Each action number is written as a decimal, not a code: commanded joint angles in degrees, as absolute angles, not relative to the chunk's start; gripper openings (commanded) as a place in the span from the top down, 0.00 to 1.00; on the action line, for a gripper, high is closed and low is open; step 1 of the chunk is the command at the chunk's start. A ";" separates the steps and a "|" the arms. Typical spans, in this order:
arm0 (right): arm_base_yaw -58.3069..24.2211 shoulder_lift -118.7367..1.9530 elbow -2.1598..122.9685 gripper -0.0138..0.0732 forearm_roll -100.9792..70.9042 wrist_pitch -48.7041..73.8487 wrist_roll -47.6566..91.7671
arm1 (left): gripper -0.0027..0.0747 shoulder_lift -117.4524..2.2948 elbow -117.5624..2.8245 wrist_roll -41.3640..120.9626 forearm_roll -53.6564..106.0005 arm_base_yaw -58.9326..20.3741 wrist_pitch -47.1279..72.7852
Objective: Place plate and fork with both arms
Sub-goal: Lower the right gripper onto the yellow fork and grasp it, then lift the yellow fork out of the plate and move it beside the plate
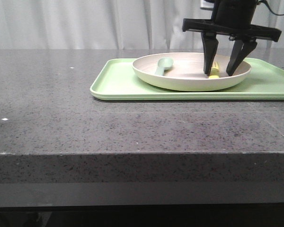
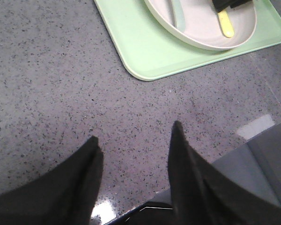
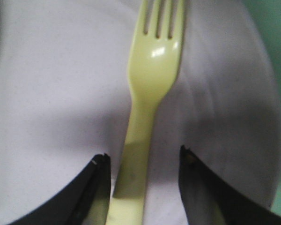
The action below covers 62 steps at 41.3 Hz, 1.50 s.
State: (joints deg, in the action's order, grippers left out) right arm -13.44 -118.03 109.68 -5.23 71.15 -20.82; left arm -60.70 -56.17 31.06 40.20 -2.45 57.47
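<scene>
Your right gripper point(image 1: 221, 72) is down inside the plate point(image 1: 189, 78) now, jaws about half open, straddling the handle of the fork point(image 3: 150, 112). The fork lies flat on the plate floor, tines pointing away from the wrist, and in the right wrist view the handle sits closer to one finger than the other. That's your first risk: close from here and the nearer finger meets the handle first, nudging or spinning the fork instead of pinching it. The handle is thin and slick, so it could also squirt out along the smooth plate. I think the tips are at or near the plate surface, but the front view doesn't settle it; press lower and you may tip or slide the plate on the tray point(image 1: 118, 82).

Your left gripper point(image 2: 133, 140) hangs open over bare bench point(image 1: 61, 118), holding nothing, well apart from the tray corner.

Around you: a pale green spoon point(image 1: 164, 65) shares the plate, on the side toward your left arm, apart from the fork. It won't block this grasp, but it will ride along and could slip off when the plate gets lifted
</scene>
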 commanded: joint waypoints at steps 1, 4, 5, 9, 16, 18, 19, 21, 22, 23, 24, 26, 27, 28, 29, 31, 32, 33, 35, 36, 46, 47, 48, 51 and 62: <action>-13.06 -114.76 111.58 0.42 -6.51 73.66 -21.28 | 0.55 -59.57 -57.70 31.10 42.92 -2.34 55.86; -13.06 -114.76 111.58 0.44 -6.57 73.01 -21.46 | 0.55 -59.57 -57.70 31.10 42.92 -2.34 55.86; -13.06 -114.76 111.58 0.45 -6.51 72.96 -21.46 | 0.55 -59.57 -57.70 31.10 42.92 -2.34 55.86; -13.06 -114.83 111.58 0.51 -6.39 72.61 -21.46 | 0.55 -59.57 -57.70 31.10 42.92 -2.34 55.86; -13.06 -114.88 111.58 0.55 -6.33 70.37 -21.46 | 0.55 -59.57 -57.70 31.10 42.92 -2.34 55.86; -13.06 -114.88 111.58 0.55 -6.12 69.90 -21.46 | 0.55 -59.57 -57.70 31.10 42.92 -2.34 55.86; -13.06 -114.96 111.58 0.55 -5.92 69.86 -21.46 | 0.55 -59.57 -57.70 31.10 42.92 -2.34 55.86; -13.06 -115.19 111.58 0.55 -5.66 69.80 -21.46 | 0.55 -59.57 -57.70 31.10 42.92 -2.34 55.86; -13.06 -115.25 111.58 0.55 -5.46 69.80 -21.46 | 0.55 -59.57 -57.70 31.10 42.92 -2.34 55.86; -13.06 -115.40 111.58 0.55 -5.35 69.80 -21.46 | 0.55 -59.57 -57.70 31.10 42.92 -2.34 55.86; -13.06 -115.59 111.58 0.55 -5.35 69.80 -21.46 | 0.55 -59.57 -57.70 31.10 42.92 -2.34 55.86; -13.06 -115.78 111.58 0.55 -5.35 69.76 -21.46 | 0.55 -59.57 -57.70 31.10 42.92 -2.34 55.86; -13.06 -115.95 111.58 0.55 -5.35 69.76 -21.46 | 0.55 -59.57 -57.70 31.10 42.92 -2.34 55.86; -13.06 -115.95 111.58 0.55 -5.35 69.76 -21.46 | 0.55 -59.57 -57.70 31.10 42.92 -2.34 55.86; -13.06 -116.01 111.58 0.55 -5.30 69.81 -21.46 | 0.55 -59.57 -57.70 31.10 42.92 -2.34 55.86; -13.06 -116.01 111.58 0.55 -5.30 69.87 -21.46 | 0.55 -59.57 -57.70 31.10 42.92 -2.34 55.86; -13.06 -116.01 111.58 0.55 -5.30 69.87 -21.46 | 0.55 -59.57 -57.70 31.10 42.92 -2.34 55.86; -13.06 -116.01 111.58 0.55 -5.30 69.92 -21.46 | 0.55 -59.57 -57.70 31.10 42.92 -2.34 55.86; -13.06 -116.01 111.58 0.57 -5.30 70.08 -21.46 | 0.55 -59.57 -57.70 31.10 42.92 -2.34 55.86; -13.06 -116.01 111.58 0.59 -5.30 70.29 -21.46 | 0.55 -59.57 -57.70 31.10 42.92 -2.34 55.86; -13.17 -115.94 111.86 0.71 -5.36 72.51 -21.35 | 0.55 -59.57 -57.70 31.10 42.92 -2.34 55.86; -13.17 -115.89 112.15 0.71 -5.36 73.06 -21.06 | 0.55 -59.57 -57.70 31.10 42.92 -2.34 55.86; -13.17 -115.89 112.53 0.71 -5.36 73.72 -20.91 | 0.55 -59.57 -57.70 31.10 42.92 -2.34 55.86; -13.24 -115.89 114.25 0.71 -5.36 76.03 -20.15 | 0.55 -59.57 -57.70 31.10 42.92 -2.34 55.86; -12.63 -111.67 117.99 0.71 -4.98 76.62 -11.70 | 0.55 -59.57 -57.70 31.10 42.92 -2.34 55.86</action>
State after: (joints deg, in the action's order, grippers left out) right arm -13.44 -117.67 115.74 -5.62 71.05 -16.00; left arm -60.70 -56.17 31.06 40.20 -2.45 57.47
